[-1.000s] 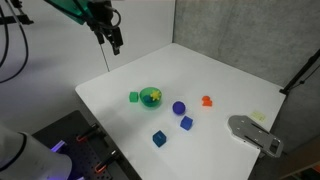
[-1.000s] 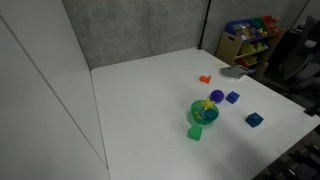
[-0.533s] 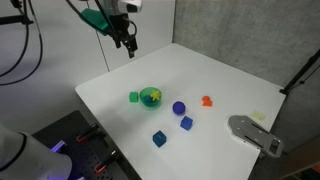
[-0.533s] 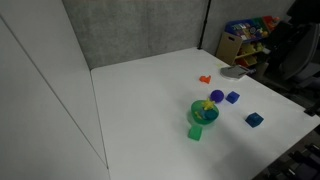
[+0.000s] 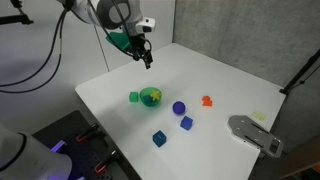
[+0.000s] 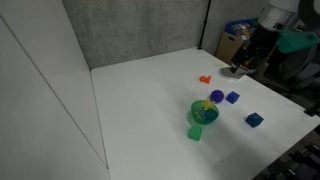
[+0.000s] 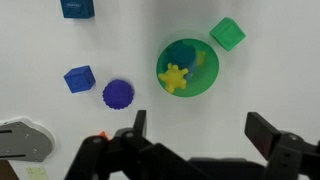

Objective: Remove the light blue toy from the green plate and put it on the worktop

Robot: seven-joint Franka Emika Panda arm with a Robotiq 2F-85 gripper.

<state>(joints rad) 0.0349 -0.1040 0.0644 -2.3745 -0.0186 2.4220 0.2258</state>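
Nearest on the white surface (image 5: 235, 85) sits a dark blue cube (image 5: 159, 138). Farther back lies the green plate (image 5: 151, 104), with a green cube (image 5: 133, 97) just to its left and a purple ball (image 5: 179, 107) near its right. The light blue toy (image 7: 185, 52) rests inside the plate, beside a yellow toy (image 7: 176, 77). Farthest, the end effector (image 5: 146, 62) hangs above the surface, fingers spread wide, holding nothing.

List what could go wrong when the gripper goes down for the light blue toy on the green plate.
1. A yellow toy lies right beside the light blue toy in the green plate, so the open gripper could catch the wrong one or both.
2. The green cube lies close beside the plate's rim, where a wide-spread finger might knock it.
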